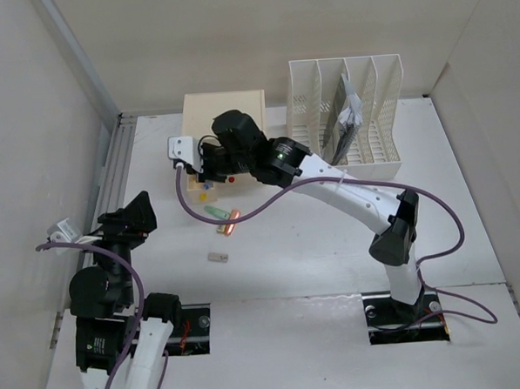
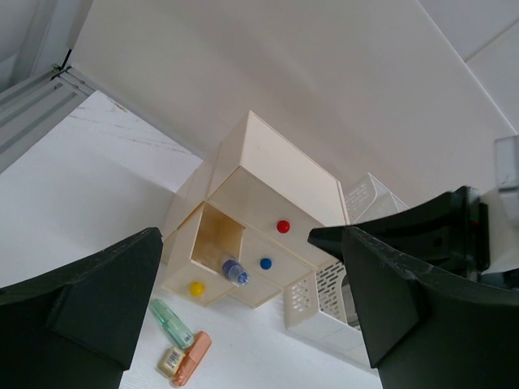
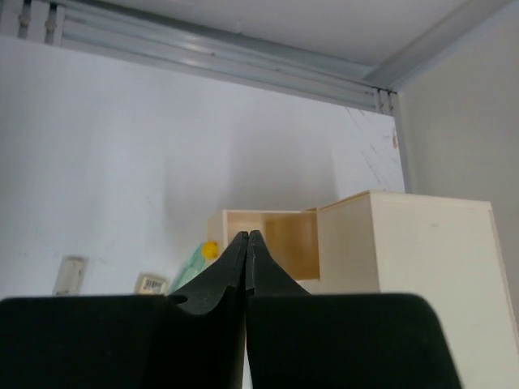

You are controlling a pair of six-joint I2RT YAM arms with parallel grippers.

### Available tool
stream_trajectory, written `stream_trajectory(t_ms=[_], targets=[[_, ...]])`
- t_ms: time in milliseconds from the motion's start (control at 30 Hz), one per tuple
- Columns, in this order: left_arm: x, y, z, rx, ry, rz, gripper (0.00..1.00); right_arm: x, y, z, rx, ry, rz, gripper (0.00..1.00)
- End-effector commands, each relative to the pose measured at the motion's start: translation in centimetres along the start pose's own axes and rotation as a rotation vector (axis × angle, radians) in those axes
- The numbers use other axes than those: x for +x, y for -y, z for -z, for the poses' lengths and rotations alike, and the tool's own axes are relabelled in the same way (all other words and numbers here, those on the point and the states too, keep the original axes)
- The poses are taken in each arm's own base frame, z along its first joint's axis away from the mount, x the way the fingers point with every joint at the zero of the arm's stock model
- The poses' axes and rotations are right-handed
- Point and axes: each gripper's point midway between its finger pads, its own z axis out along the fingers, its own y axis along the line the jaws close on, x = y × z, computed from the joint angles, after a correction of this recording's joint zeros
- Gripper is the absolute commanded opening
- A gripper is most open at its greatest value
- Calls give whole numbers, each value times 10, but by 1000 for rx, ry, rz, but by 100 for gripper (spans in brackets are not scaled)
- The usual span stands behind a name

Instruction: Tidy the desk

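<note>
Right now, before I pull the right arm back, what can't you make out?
- Top view: right arm covers the drawer box front.
- Left wrist view: blue-capped item in the open drawer, too small to identify.
- Top view: pale item on the desk, too small to name.

The white tabletop point(image 1: 315, 253) carries a cream drawer box point(image 1: 223, 107) and white file rack point(image 1: 304, 114) at the rear, with a green pen point(image 1: 213, 213), orange marker point(image 1: 233, 222) and small block point(image 1: 217, 257) in front.
</note>
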Motion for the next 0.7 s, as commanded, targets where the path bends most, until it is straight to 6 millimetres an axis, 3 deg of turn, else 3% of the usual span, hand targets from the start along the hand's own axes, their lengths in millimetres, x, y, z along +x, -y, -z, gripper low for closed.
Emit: stream_trajectory(t_ms=[0, 133, 467, 533, 667], targets=[[-8, 11, 4, 46, 14, 15, 91, 21, -28, 2, -100, -66, -38, 0], [-9, 11, 6, 51, 21, 17, 91, 46, -54, -10, -210, -107, -37, 0], [-8, 10, 7, 51, 21, 17, 91, 84, -51, -33, -237, -160, -81, 0], [-8, 10, 7, 51, 21, 17, 91, 86, -40, -34, -200, -159, -74, 0], [-1, 5, 4, 40, 7, 12, 91, 93, -39, -39, -182, -172, -80, 0]])
